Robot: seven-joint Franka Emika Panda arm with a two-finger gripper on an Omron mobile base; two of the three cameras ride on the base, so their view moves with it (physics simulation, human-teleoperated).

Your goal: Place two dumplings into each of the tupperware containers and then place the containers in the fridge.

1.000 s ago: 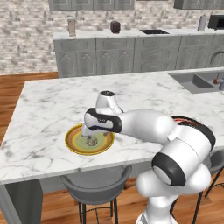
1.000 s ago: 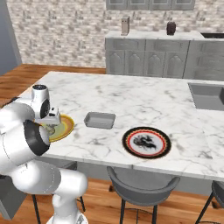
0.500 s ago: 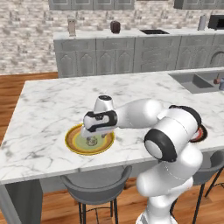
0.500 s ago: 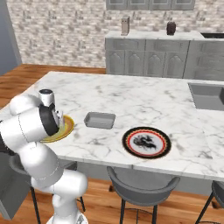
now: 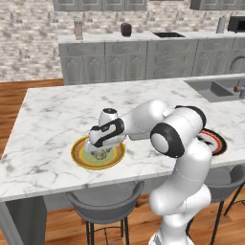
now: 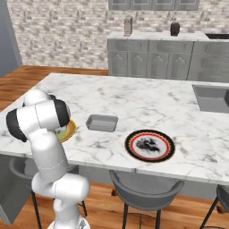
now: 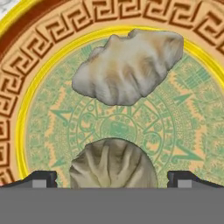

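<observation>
Gripper [image 7: 112,180], fingers released wide astride the nearer dumpling [image 7: 113,164] on the yellow plate [image 7: 26,87], second dumpling [image 7: 129,65] just beyond, tupperware container [image 6: 102,122] apart on the surface [image 6: 147,100]: risk—closing off-centre may squeeze the crimped lump sideways or nudge its neighbour.

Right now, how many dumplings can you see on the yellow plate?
2. One dumpling lies near the middle of the yellow plate; the other dumpling sits between the open gripper's fingertips. More may be hidden.

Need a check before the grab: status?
Fingers open, straddling the near dumpling on the yellow plate. Second dumpling just beyond. Tupperware container empty on the counter. Nothing in the way.
</observation>
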